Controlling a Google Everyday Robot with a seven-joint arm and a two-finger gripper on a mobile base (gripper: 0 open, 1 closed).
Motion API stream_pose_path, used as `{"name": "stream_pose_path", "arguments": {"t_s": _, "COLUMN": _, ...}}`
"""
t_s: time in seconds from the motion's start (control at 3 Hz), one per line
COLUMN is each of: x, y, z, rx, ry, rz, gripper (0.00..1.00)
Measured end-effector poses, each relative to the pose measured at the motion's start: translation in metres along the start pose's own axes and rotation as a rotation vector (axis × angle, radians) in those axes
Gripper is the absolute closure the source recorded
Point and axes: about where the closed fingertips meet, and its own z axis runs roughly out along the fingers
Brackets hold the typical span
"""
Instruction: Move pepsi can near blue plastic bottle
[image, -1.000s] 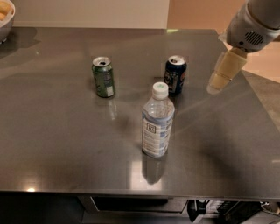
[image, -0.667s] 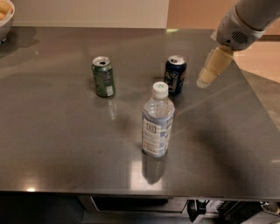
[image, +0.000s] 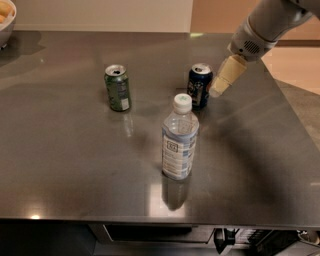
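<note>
The pepsi can (image: 199, 85), dark blue with a silver top, stands upright on the grey table (image: 65, 150), right of centre. The blue plastic bottle (image: 179, 138), clear with a white cap and pale label, stands upright just in front of the can and slightly left. My gripper (image: 218, 89) comes down from the upper right on a white arm. Its cream tip is right beside the can's right side, at about the can's height.
A green can (image: 117, 87) stands upright to the left of the pepsi can. A white bowl (image: 6, 20) sits at the table's far left corner. The table's right edge runs diagonally close to the arm.
My gripper has moved left and a little down, from well right of the pepsi can to right beside it. The cans and the bottle have not moved.
</note>
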Motion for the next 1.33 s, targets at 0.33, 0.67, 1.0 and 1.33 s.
{"name": "stream_pose_path", "arguments": {"t_s": 0.33, "x": -0.004, "y": -0.002, "z": 0.016, "rx": -0.027, "ry": -0.01, "rz": 0.016, "gripper": 0.0}}
{"name": "stream_pose_path", "arguments": {"t_s": 0.67, "x": -0.008, "y": 0.0, "z": 0.029, "rx": -0.064, "ry": -0.029, "rz": 0.024, "gripper": 0.0}}
{"name": "stream_pose_path", "arguments": {"t_s": 1.0, "x": -0.012, "y": 0.001, "z": 0.035, "rx": -0.084, "ry": -0.042, "rz": 0.026, "gripper": 0.18}}
{"name": "stream_pose_path", "arguments": {"t_s": 1.33, "x": -0.018, "y": 0.005, "z": 0.038, "rx": -0.106, "ry": -0.066, "rz": 0.014, "gripper": 0.42}}
